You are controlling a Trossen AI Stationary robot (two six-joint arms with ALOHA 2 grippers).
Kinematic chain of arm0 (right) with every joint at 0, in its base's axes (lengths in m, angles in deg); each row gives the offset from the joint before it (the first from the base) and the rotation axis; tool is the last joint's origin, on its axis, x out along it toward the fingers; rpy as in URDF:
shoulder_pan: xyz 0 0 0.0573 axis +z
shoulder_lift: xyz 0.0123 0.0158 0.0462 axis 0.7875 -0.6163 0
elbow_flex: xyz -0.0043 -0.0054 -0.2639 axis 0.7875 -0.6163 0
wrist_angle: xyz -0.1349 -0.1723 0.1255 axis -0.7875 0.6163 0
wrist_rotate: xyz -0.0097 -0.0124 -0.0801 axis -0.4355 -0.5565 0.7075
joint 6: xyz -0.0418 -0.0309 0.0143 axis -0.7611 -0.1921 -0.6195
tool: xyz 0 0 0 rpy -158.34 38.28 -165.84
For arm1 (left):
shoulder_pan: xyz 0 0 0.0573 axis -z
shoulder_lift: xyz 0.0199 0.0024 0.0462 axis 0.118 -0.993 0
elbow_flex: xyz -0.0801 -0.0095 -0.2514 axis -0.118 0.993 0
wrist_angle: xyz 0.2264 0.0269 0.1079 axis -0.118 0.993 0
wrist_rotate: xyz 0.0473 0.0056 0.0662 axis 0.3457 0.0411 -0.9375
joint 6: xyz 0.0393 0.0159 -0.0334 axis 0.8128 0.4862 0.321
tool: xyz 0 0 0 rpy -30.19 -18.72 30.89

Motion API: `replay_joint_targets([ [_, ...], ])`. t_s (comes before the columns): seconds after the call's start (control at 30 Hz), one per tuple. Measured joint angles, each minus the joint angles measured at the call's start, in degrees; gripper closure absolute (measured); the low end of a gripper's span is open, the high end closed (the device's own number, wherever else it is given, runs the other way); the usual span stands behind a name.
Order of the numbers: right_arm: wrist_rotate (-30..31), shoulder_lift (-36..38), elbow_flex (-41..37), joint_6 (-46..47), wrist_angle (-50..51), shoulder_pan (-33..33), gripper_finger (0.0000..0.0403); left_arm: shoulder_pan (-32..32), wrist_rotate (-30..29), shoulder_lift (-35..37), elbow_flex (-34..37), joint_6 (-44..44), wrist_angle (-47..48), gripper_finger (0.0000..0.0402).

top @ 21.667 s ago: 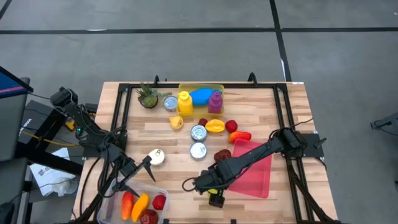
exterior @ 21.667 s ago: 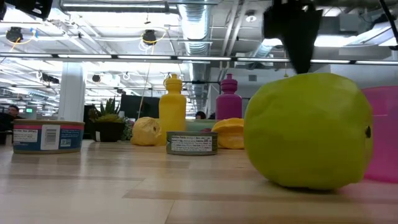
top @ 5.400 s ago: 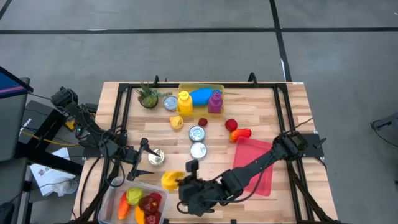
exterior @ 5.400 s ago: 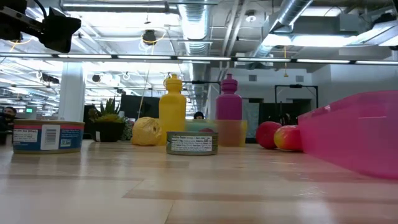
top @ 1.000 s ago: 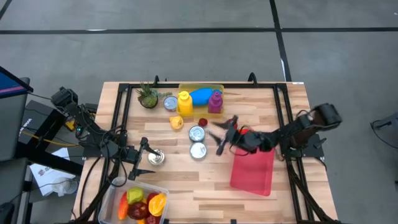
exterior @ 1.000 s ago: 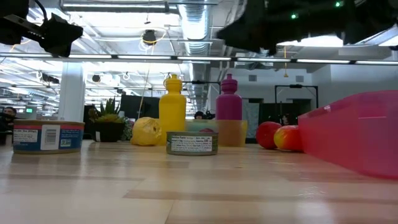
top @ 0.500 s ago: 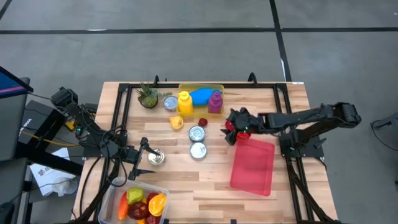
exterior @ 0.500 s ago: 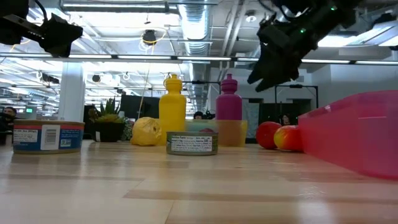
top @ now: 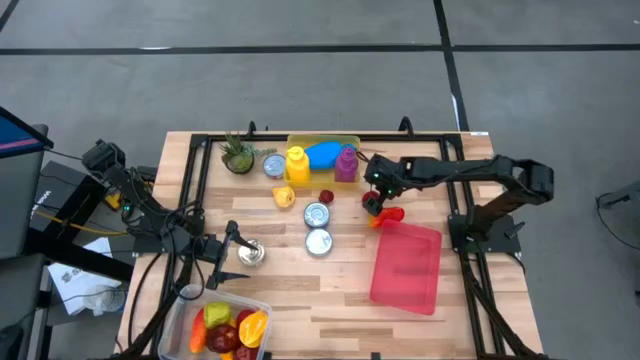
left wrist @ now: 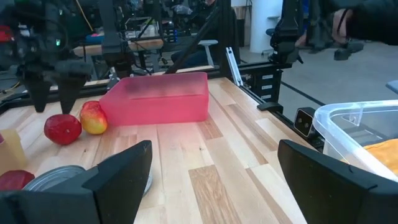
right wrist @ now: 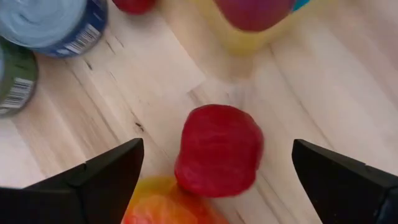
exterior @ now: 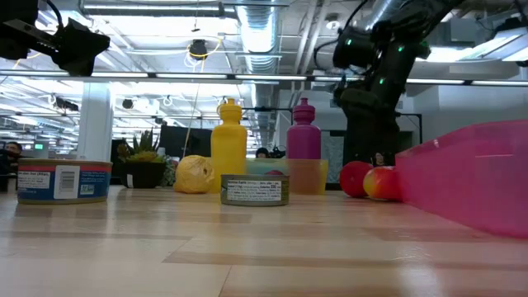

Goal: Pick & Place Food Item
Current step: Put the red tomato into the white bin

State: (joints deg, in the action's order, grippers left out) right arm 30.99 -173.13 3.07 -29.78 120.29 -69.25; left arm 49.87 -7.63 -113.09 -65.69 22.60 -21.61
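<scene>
A red apple point(top: 372, 203) rests on the wooden table beside a red-orange fruit point(top: 389, 215). My right gripper point(top: 376, 187) hangs just above the apple and points steeply down. It is open, with one finger on either side of the apple point(right wrist: 219, 149) and touching nothing. The low view shows that arm point(exterior: 364, 107) coming down behind both fruits point(exterior: 355, 178). At the near left, a clear container point(top: 183, 318) holds several food items. My left gripper point(top: 224, 262) waits open beside it, pointing level across the table.
A pink tray point(top: 405, 265) lies just near of the fruits. Two cans point(top: 319, 213) point(top: 319, 241) stand to their left, and a third can point(top: 249, 254) sits by my left gripper. Yellow point(top: 296, 166) and purple point(top: 346, 164) bottles, a lemon point(top: 284, 196) and a plant point(top: 238, 155) stand along the far side.
My right arm has swung toward the table's far edge, and its gripper still points steeply down over the red apple. My left arm has moved a little, and more food items are now in the clear container.
</scene>
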Motion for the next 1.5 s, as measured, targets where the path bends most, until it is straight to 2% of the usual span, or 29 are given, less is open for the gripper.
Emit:
replay_joint_targets([
  [0.13, -2.7, -3.8, 0.1, -0.7, -1.8, -1.0, 0.0013, 0.0, 0.0, 0.0, 0.0, 0.0, 0.1, 0.0060],
  [0.37, -2.2, -11.1, 0.0, -0.9, -2.1, -1.1, 0.0016, 0.0, 0.0, 0.0, 0.0, -0.1, 0.3, 0.0060],
  [0.47, -0.6, -13.5, 0.9, 0.3, -1.8, -0.8, 0.0032, 0.0, 0.0, 0.0, 0.0, -0.1, 0.3, 0.0060],
  [0.57, 1.6, -14.2, 1.8, 0.5, -1.1, 0.3, 0.0077, 0.0, 0.0, 0.0, 0.0, -0.1, 0.3, 0.0060],
  [0.73, 3.4, -12.8, 4.3, 0.5, -1.7, 3.5, 0.0190, 0.0, 0.0, 0.0, 0.0, -0.1, 0.4, 0.0060],
  [1.13, 3.6, -12.0, 15.9, 2.6, -1.6, 15.8, 0.0193, 0.0, 0.0, 0.0, 0.0, -0.2, 0.7, 0.0060],
  [1.27, 3.7, -12.0, 19.5, 0.4, -11.5, 21.5, 0.0193, 0.0, 0.0, 0.0, 0.0, -0.1, 0.6, 0.0060],
  [1.5, 3.7, -15.0, 19.9, -9.1, -43.2, 30.1, 0.0193, 0.0, 0.0, 0.0, 0.0, 0.0, 0.5, 0.0060],
])
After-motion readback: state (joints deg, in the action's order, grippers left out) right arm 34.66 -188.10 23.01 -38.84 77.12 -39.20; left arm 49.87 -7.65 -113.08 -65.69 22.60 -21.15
